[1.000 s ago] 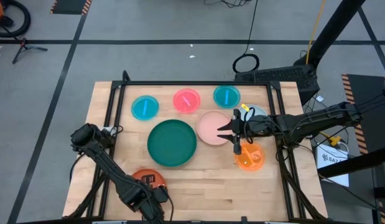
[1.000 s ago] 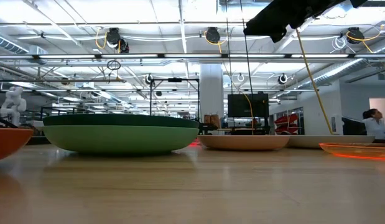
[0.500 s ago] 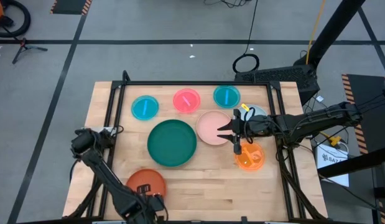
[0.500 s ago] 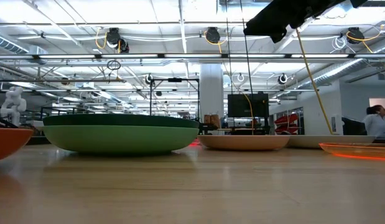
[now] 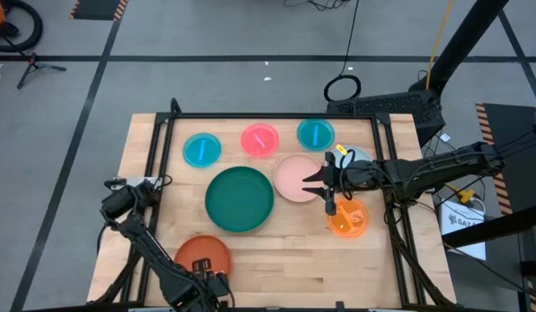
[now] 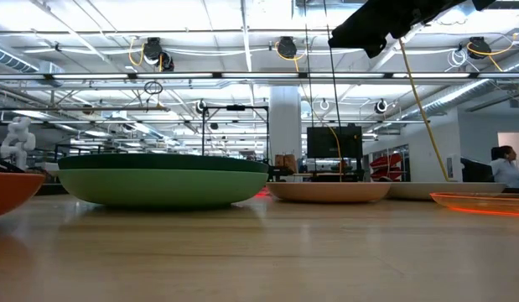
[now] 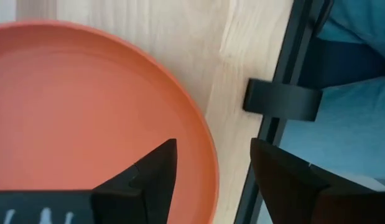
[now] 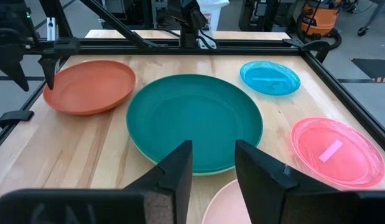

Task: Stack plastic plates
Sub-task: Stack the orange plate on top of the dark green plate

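Note:
A red-orange plate (image 5: 203,252) rests flat on the table near its front edge. My left gripper (image 7: 214,149) is open at that plate's near rim (image 7: 204,155), one finger above the inside and one outside, touching nothing that shows. The dark green plate (image 5: 240,199) sits in a light green plate (image 6: 163,190) at mid-table. My right gripper (image 5: 324,182) hovers open over the pale pink plate (image 5: 295,178). A small orange plate (image 5: 347,219) lies beside it. Cyan (image 5: 201,149), hot pink (image 5: 260,139) and blue (image 5: 315,133) plates line the far side.
A black frame (image 5: 268,115) borders the table's far, left and right sides, and one of its bars (image 7: 282,99) runs close to my left gripper. A pale blue plate (image 5: 360,157) lies partly under the right arm. A person (image 6: 502,164) is in the room beyond.
My left gripper has drawn back toward the table's near edge, but is still over the red-orange plate's near rim. The plate lies where it was.

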Available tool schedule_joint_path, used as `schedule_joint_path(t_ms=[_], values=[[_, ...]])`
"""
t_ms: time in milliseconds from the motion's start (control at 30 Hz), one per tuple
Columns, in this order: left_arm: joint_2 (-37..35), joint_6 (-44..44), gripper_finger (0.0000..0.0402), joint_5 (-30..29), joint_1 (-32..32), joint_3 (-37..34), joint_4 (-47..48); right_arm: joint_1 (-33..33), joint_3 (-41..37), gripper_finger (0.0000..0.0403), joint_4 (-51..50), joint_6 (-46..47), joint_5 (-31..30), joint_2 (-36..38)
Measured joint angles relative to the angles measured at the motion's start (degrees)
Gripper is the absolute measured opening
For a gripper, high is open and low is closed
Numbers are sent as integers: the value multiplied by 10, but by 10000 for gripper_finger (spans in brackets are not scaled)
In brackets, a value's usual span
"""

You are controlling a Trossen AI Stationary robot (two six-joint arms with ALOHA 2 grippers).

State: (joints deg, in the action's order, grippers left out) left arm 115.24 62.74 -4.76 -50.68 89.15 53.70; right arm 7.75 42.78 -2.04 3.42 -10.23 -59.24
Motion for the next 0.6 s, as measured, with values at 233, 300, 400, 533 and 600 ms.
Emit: schedule_joint_path(t_ms=[233,300,400,533,600], values=[[0,8,209,-3,-2,-24,-13,0,0,114,0,-2,0,0],[0,8,209,-3,-4,-24,-16,0,0,114,0,-2,0,0],[3,7,209,-4,-5,-24,-16,0,0,114,0,-2,0,0],[23,5,209,-5,-8,-24,-23,0,0,114,0,-2,-1,0],[29,1,209,-6,-9,-25,-33,0,0,114,0,-2,-1,0]])
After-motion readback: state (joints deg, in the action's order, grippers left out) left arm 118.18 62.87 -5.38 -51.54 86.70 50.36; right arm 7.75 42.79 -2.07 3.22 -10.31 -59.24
